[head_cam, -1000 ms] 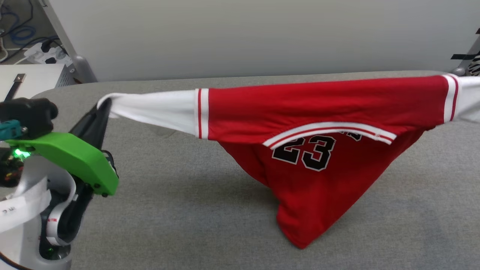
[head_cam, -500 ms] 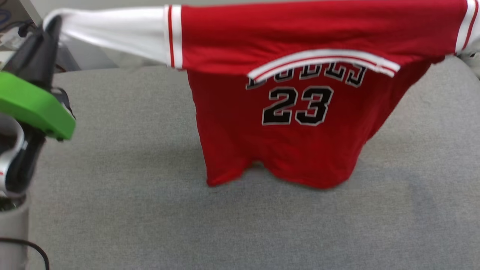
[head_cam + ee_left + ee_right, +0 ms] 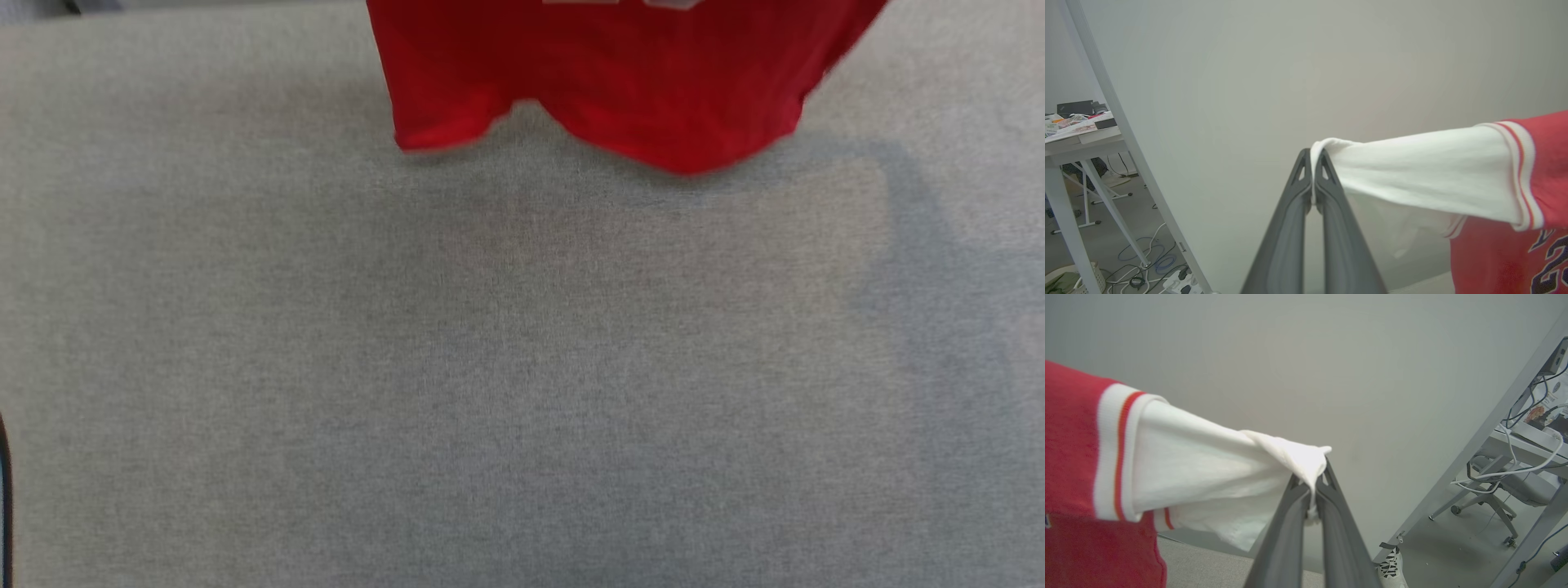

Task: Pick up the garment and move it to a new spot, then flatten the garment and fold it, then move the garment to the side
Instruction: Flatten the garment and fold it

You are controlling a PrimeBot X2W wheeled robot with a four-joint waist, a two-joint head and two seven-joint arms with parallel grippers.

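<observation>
Bench: grey fabric top (image 3: pixel 490 367), bare across its near and middle parts in the head view, with a soft shadow toward the far right.
Garment: the red hem (image 3: pixel 596 82) hangs over the far part of the bench, near the far edge and right of centre. It is blurred, so I cannot tell whether it brushes the fabric.
Left gripper: its two dark fingers (image 3: pixel 1313 163) are pressed together on the end of a white sleeve (image 3: pixel 1433 171), which pulls out taut to the striped trim and red body.
Right gripper: clamped tight (image 3: pixel 1311 479) on the bunched end of the other white sleeve (image 3: pixel 1188 469), with a corner of the bench below it.
Print: part of the black-and-white number shows at the lower right of the left wrist view.
Wall: plain and pale (image 3: pixel 1290 61), behind both sleeves.
Beyond, left side: a white frame leg (image 3: pixel 1118 122), a cluttered desk (image 3: pixel 1081 139) and cables (image 3: pixel 1147 261) on the floor.
Beyond, right side: a grey post (image 3: pixel 1494 428), an office chair (image 3: pixel 1502 498) and a striped shoe (image 3: pixel 1392 569).
</observation>
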